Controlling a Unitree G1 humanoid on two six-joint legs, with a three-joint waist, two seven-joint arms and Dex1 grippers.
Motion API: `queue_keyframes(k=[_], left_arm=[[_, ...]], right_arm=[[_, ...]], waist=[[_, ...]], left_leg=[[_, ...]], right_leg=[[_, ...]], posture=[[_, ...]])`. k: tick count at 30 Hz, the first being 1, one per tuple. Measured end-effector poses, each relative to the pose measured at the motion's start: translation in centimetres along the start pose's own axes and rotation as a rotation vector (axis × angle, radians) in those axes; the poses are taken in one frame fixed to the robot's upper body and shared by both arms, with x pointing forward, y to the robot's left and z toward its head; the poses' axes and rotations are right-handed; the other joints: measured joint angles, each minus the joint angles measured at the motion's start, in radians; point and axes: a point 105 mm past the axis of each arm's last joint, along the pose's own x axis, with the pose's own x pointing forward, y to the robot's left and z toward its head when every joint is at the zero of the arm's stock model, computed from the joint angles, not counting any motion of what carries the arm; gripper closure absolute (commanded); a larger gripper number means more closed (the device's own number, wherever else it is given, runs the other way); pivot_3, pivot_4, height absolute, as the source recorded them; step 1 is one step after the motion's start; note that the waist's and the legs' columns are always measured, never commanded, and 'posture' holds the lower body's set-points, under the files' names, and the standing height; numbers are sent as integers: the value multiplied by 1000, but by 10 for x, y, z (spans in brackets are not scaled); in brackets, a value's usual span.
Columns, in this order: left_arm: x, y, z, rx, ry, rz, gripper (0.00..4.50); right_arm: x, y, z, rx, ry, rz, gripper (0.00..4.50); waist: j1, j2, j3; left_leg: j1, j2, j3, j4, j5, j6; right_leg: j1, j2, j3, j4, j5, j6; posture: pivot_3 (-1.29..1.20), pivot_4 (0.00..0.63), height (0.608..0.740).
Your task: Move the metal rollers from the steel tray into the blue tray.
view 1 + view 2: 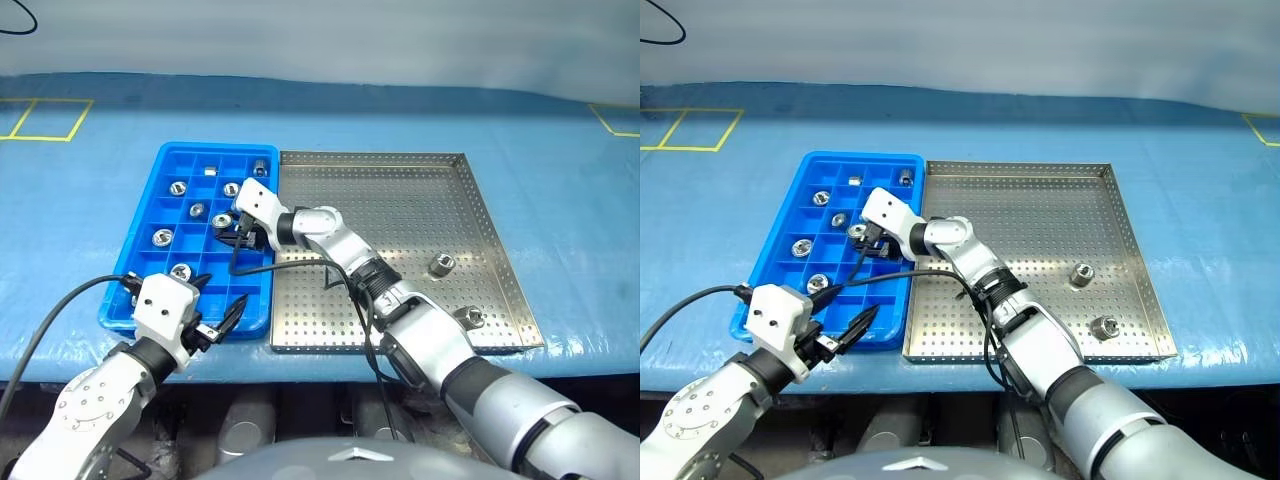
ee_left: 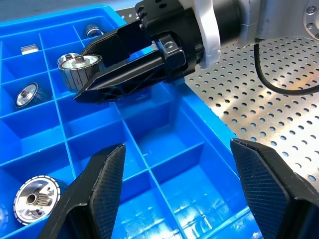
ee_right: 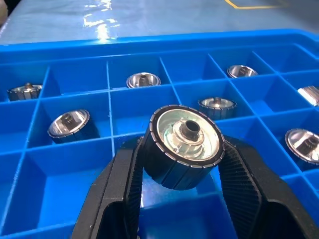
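Note:
My right gripper (image 1: 240,238) reaches across the blue tray (image 1: 165,165) and is shut on a metal roller (image 3: 185,142), holding it just above the gridded compartments. Several other rollers lie in the tray's cells, among them one (image 1: 162,237) on the left side. The steel tray (image 1: 400,190) sits right beside the blue one and has two rollers on its perforated floor, one (image 1: 441,264) mid-right and one (image 1: 471,318) near the front rim. My left gripper (image 1: 215,325) hovers open at the blue tray's front edge with nothing between its fingers (image 2: 99,184).
Both trays rest on a blue-covered table (image 1: 560,200). Yellow tape marks (image 1: 45,120) lie at the far left and far right. A black cable (image 1: 60,300) loops from my left wrist over the table's front edge.

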Motion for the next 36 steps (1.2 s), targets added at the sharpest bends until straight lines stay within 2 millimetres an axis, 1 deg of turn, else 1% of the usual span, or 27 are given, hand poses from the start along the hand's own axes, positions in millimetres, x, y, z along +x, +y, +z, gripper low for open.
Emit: queue_keyframes(k=[4,11,14,15,17,24,27,28,29,31,34,36], left_arm=[[0,0,0,0,1,4,817],[0,1,-1,-1,3,9,817],[0,1,-1,-1,2,12,817],[0,1,-1,-1,2,13,817],[0,1,-1,-1,2,14,817],[0,2,1,3,-3,12,817],[2,1,4,12,-16,7,817],[3,1,6,17,-25,1,817],[4,1,8,21,-32,-4,817],[7,-1,12,28,-48,-21,817],[11,-1,12,30,-50,-36,817],[17,-1,13,28,-53,-55,817]], right_arm=[[0,-5,-1,11,6,-12,2594],[0,-2,-1,14,2,11,2594],[0,0,0,14,2,27,1513],[0,0,0,14,3,30,1302],[0,0,0,7,2,30,732],[-1,-5,9,-11,-38,-5,732],[-5,-10,26,-37,-100,-40,732],[-11,-14,33,-61,-131,-60,732],[-15,-15,35,-71,-142,-71,732],[-34,-22,31,-92,-138,-116,732],[-80,-42,6,-98,-45,-227,732],[-118,-52,-11,-87,25,-321,732]], waist=[[2,0,0],[4,0,0],[4,0,0],[4,0,0],[4,0,0],[4,1,0],[4,1,1],[3,1,0],[4,1,0],[12,1,0],[15,2,1],[10,2,1]], left_leg=[[0,0,-2,0,0,-1],[0,0,-2,0,0,-1],[0,0,-3,-1,1,-1],[0,0,-3,-1,1,-1],[0,0,-3,-1,1,-1],[0,0,-3,-1,1,-2],[-1,0,-4,-1,1,-2],[-1,0,-5,-1,1,-2],[-2,0,-6,-1,1,-2],[-3,-1,-8,0,1,-2],[-4,-3,-9,1,1,-1],[-4,-3,-9,1,1,-1]], right_leg=[[0,1,0,0,0,0],[1,1,-1,0,0,0],[1,1,-1,0,0,0],[1,1,-1,0,0,0],[1,1,-1,0,0,0],[1,1,-2,0,0,0],[0,1,-3,0,0,0],[0,1,-3,0,0,0],[1,0,-4,0,0,1],[1,-1,-7,-1,0,0],[2,-4,-8,-2,0,0],[2,-4,-8,-2,0,0]], posture=[[218,150,740],[219,150,740],[219,150,740],[219,150,740],[214,150,740],[189,150,740],[163,150,740],[151,150,740],[137,150,740],[124,150,740],[66,150,740],[28,150,740]])
